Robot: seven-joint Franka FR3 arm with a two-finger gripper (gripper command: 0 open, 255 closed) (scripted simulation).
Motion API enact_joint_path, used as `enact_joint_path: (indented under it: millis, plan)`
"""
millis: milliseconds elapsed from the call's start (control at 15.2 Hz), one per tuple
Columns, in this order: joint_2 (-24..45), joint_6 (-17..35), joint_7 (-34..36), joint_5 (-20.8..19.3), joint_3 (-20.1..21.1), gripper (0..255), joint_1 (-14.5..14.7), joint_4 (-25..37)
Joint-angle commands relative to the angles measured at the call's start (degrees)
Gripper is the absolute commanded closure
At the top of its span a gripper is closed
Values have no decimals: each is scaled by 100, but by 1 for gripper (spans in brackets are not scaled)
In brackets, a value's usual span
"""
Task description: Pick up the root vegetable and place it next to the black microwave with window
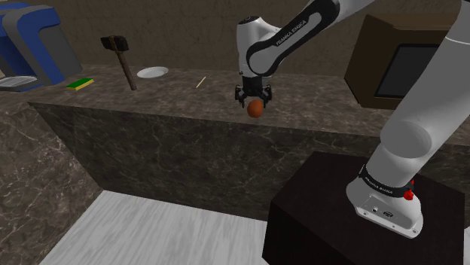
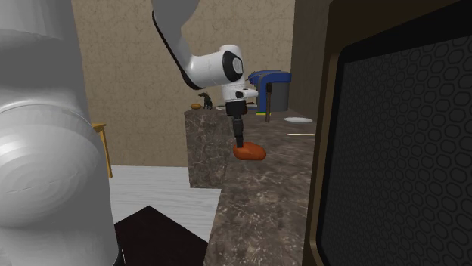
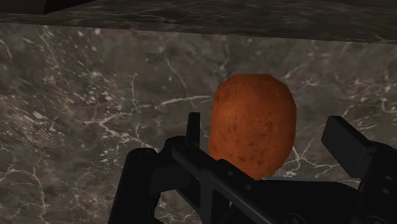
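While the jaws stand apart astride the root vegetable, which sits low at the counter's front edge with its long axis crossing their closing line, the microwave sits toward 3 o'clock in the shoulder view.

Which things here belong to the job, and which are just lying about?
Job: vegetable, microwave, gripper.
Lying about: hammer, plate, sponge, stick, coffee machine.
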Motion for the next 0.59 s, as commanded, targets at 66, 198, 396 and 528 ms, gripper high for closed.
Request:
enact_joint_path:
  millis: [66,198,396,528]
  plan:
    - [123,187,59,-86,-14,0,-13,-72]
    - [123,187,59,-86,-14,0,-13,-72]
    - [123,187,59,-86,-14,0,-13,-72]
    - [123,186,59,-86,-14,0,-13,-72]
